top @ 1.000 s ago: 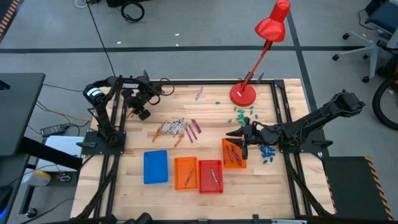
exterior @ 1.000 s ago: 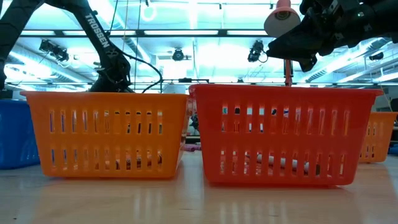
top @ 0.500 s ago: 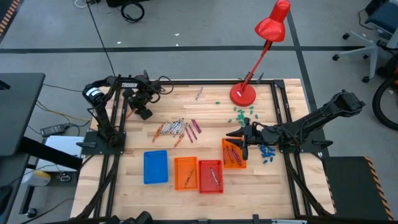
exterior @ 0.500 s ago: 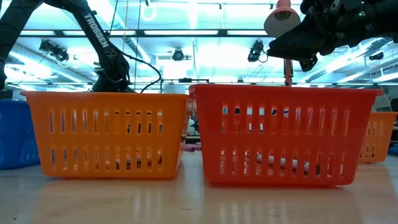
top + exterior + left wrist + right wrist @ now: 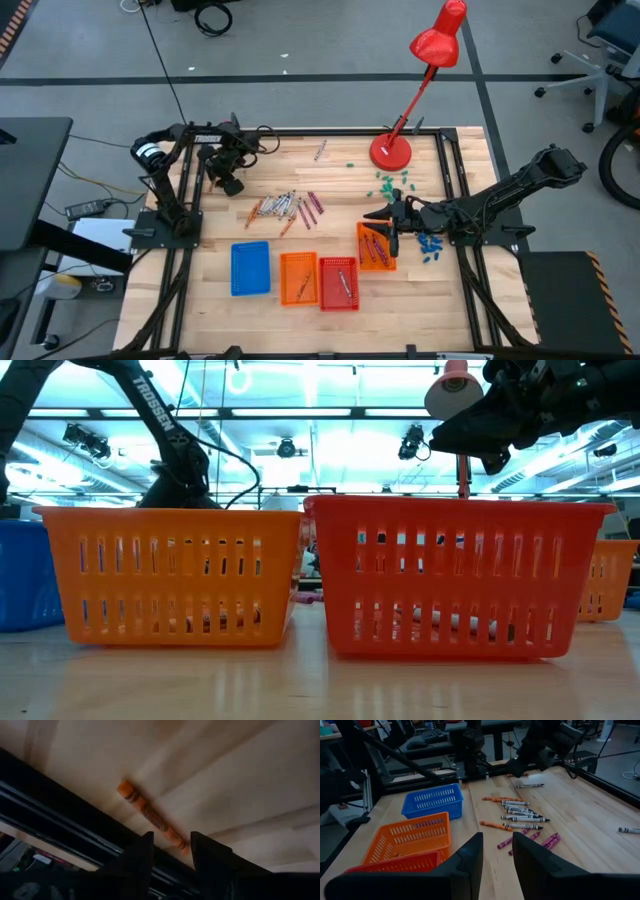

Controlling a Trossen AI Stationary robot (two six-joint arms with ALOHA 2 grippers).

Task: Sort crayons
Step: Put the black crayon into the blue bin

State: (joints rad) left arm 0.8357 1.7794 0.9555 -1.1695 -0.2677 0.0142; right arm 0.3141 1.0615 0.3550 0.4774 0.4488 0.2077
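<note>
Several crayons [image 5: 287,207] in orange, grey-white and magenta lie loose mid-table; they also show in the right wrist view [image 5: 517,815]. One orange crayon [image 5: 150,815] lies on the wood beside the black frame rail at the far left. My left gripper [image 5: 228,183] is open there, and its fingers [image 5: 145,852] stand on either side of that crayon's near end. My right gripper [image 5: 385,222] is open and empty above the right-hand orange tray [image 5: 375,247], which holds a few crayons.
A blue tray [image 5: 250,268], an orange tray [image 5: 298,278] and a red tray [image 5: 339,283] stand in a row near the front edge. A red desk lamp [image 5: 391,150] stands at the back right. Teal bits [image 5: 390,182] and blue bits [image 5: 430,247] lie near my right arm. A lone crayon [image 5: 320,150] lies at the far edge.
My left gripper has eased a little toward the table's front edge.
</note>
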